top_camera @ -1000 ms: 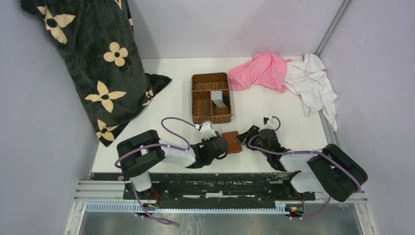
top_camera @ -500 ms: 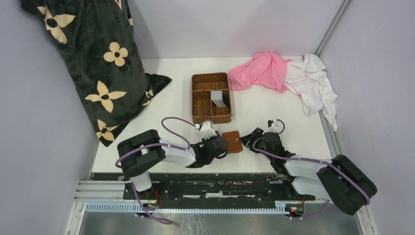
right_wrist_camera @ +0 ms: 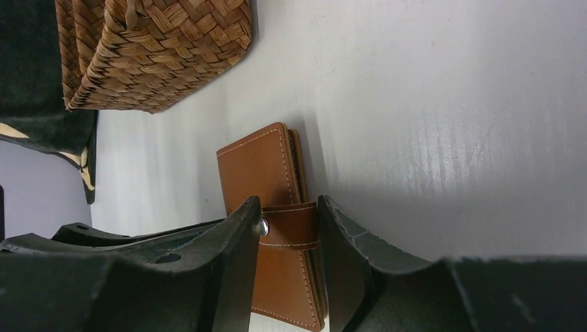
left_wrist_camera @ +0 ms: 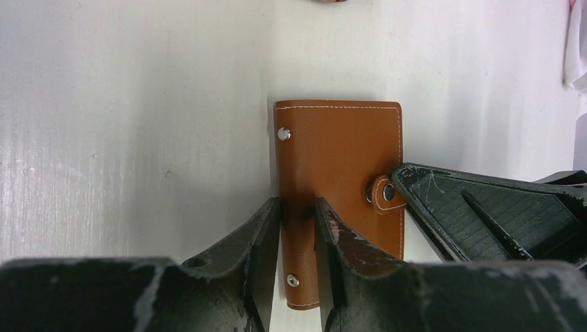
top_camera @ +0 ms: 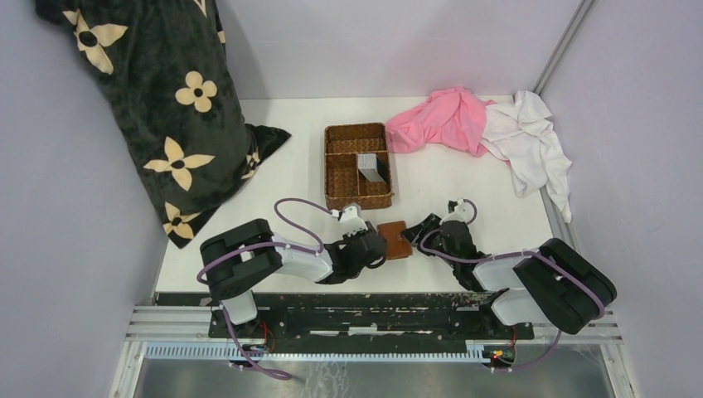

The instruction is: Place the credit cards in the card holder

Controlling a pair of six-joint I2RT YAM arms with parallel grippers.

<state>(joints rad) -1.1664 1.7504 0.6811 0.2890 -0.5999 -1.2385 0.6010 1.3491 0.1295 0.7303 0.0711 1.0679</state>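
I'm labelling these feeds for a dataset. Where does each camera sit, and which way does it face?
Top external: above, behind the arm bases, looking down at the table; both arms show, left gripper and right gripper at the card holder.
Left wrist: on the left arm, looking down its fingers at the card holder's riveted edge.
Right wrist: on the right arm, looking low across the table toward the basket; its fingers flank the snap tab.
Shared: all three show the card holder.

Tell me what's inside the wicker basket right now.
A stack of grey credit cards stands in the basket's right-hand compartment. How many cards cannot be told; whatever lies beneath them is covered.
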